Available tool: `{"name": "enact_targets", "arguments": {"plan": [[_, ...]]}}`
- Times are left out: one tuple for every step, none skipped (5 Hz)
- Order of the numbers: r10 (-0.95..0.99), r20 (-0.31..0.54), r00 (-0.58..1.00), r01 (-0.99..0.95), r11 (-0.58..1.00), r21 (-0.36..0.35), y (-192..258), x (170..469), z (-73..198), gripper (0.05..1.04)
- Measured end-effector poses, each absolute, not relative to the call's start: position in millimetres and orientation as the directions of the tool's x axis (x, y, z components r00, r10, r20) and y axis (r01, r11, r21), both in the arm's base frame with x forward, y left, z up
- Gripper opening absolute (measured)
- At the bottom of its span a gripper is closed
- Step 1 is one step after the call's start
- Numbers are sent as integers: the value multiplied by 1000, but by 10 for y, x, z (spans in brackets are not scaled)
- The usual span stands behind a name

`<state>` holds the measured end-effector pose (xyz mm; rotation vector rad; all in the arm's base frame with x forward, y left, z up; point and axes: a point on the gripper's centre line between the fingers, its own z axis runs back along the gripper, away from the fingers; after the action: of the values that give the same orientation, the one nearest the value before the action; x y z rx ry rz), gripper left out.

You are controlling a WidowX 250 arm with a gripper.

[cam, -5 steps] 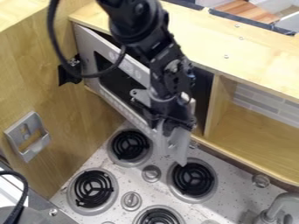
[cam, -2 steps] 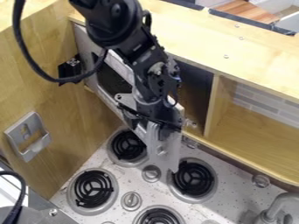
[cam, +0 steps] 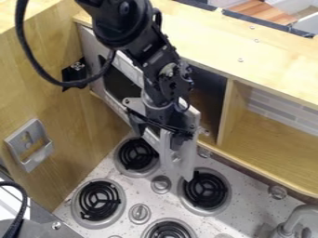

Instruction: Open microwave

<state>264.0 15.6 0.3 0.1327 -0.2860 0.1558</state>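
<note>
Microwave door partway open, with more swing left by my reckoning.
The wooden cabinet [cam: 273,135] spreads behind and to the right of my gripper, and the microwave's dark opening [cam: 208,83] shows above and just right of it, so the unlatching looks done; what's left, I judge, is swinging the door wider. That microwave door [cam: 121,83] stands out at a slant, running from up and left of the gripper [cam: 177,160] down to its free end, right beside and behind the gripper. I can't tell from here how far open my gripper is, or whether it has hold of the door (that end is a jumble of overlapping parts). Smallest, a stove burner [cam: 207,188] sits just below and right.
</note>
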Motion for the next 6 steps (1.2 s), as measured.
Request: {"name": "enact_targets", "arguments": {"plan": [[164,317,934,-211,970,121,183,2547,159,999],[208,378,902,-274,953,128,220,2457,437,1000],[224,432,874,-307,943,132,171,2423,728,999],[192,477,858,-267,959,93,6,2662,904,1000],[145,452,880,-199,977,73,-148,2961,849,1000],[111,435,894,-135,991,23,-311,3243,756,1000]]}}
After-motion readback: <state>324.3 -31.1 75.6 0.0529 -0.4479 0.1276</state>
